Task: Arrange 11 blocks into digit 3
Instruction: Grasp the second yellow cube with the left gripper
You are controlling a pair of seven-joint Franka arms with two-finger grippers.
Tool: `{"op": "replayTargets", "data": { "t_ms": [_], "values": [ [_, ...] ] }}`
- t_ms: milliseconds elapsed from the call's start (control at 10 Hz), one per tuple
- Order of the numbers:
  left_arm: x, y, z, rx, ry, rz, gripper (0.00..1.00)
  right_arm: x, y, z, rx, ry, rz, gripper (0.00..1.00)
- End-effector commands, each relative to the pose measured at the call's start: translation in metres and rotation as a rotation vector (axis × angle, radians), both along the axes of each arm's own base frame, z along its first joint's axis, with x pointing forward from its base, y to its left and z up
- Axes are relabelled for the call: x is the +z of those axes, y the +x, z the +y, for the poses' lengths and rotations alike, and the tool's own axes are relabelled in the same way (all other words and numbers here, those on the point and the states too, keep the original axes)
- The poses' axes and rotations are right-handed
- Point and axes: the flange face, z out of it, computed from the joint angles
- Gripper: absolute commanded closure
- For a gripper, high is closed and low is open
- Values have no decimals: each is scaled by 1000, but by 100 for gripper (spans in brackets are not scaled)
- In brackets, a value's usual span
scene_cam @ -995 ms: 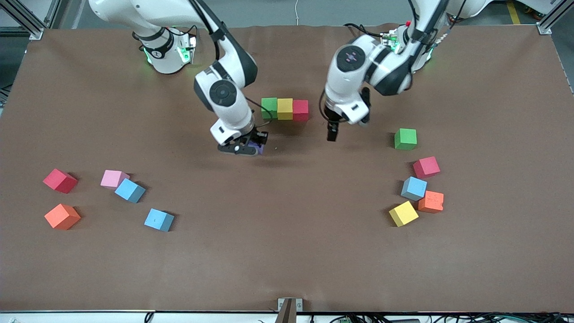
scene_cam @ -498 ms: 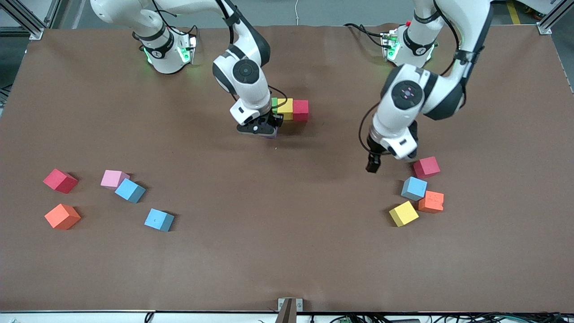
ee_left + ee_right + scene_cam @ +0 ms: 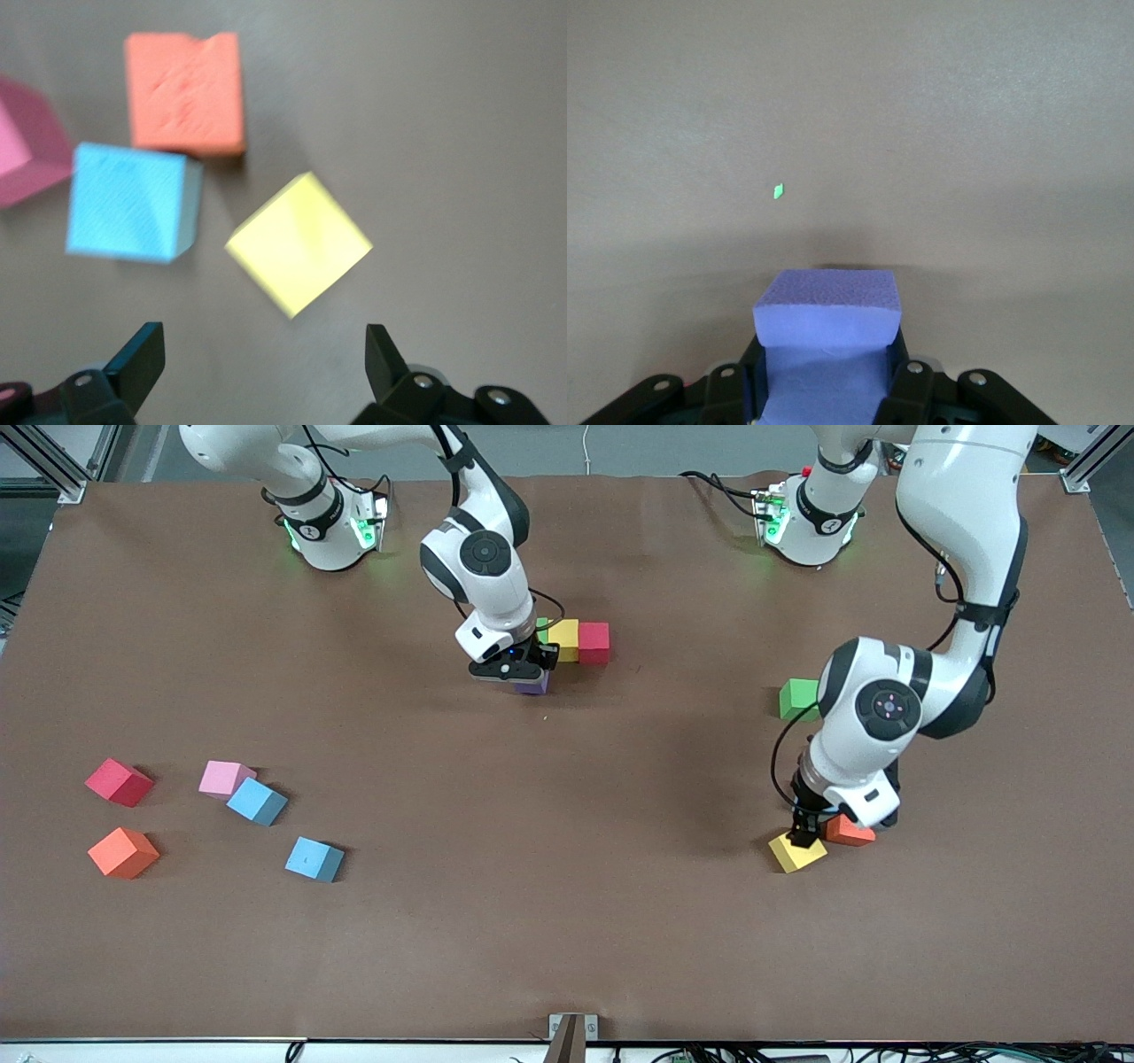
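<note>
A row of three touching blocks lies mid-table: green [image 3: 541, 625], mostly hidden by the right arm, yellow [image 3: 564, 638] and red [image 3: 594, 642]. My right gripper [image 3: 523, 673] [image 3: 827, 376] is shut on a purple block [image 3: 532, 685] [image 3: 828, 305], held low against the row's green end. My left gripper [image 3: 804, 834] [image 3: 263, 350] hangs open just above a yellow block [image 3: 797, 853] [image 3: 299, 243], which lies ahead of the fingertips, not between them. Beside the yellow block lie an orange block [image 3: 849, 832] [image 3: 184, 93], a light blue block [image 3: 128, 202] and a pink-red block [image 3: 27, 142].
A lone green block [image 3: 799, 698] sits beside the left arm's elbow. Toward the right arm's end lie a red block [image 3: 119, 781], a pink block [image 3: 225, 778], two light blue blocks [image 3: 257, 801] [image 3: 314, 858] and an orange block [image 3: 123, 852].
The left arm swung from beside the row out over the cluster at its end of the table and came down. The right gripper carried the purple block up to the row's green end.
</note>
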Motion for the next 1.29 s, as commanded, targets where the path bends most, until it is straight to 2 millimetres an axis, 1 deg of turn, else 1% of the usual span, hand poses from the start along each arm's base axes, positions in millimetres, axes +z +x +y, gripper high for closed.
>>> {"op": "replayTargets", "data": {
  "t_ms": [0, 100, 299, 498, 597, 796, 995, 1095, 1194],
  "values": [
    [-15, 33, 3, -156, 69, -25, 0, 8, -14, -3, 4, -1, -12, 94],
    [-18, 39, 10, -225, 83, -32, 0, 7, -16, -1, 7, -2, -11, 94],
    [-22, 38, 14, -439, 116, -13, 0, 7, -21, 3, 21, -2, -11, 92],
    [-26, 35, 14, -614, 142, 14, 0, 5, -25, 4, 27, -5, -9, 89],
    [-31, 33, 17, -681, 151, 30, 0, 2, -26, 3, 26, -10, -5, 88],
    [-49, 30, 14, -725, 150, 52, 0, 0, -26, 2, 32, -16, -7, 86],
    [-59, 30, 15, -726, 147, 54, 0, -1, -26, 2, 38, -19, -9, 84],
    [-64, 31, 15, -726, 145, 43, 0, -1, -26, 2, 38, -21, -8, 81],
    [-70, 32, 20, -723, 142, 33, 0, -2, -26, 2, 37, -21, -8, 75]
  ]
}}
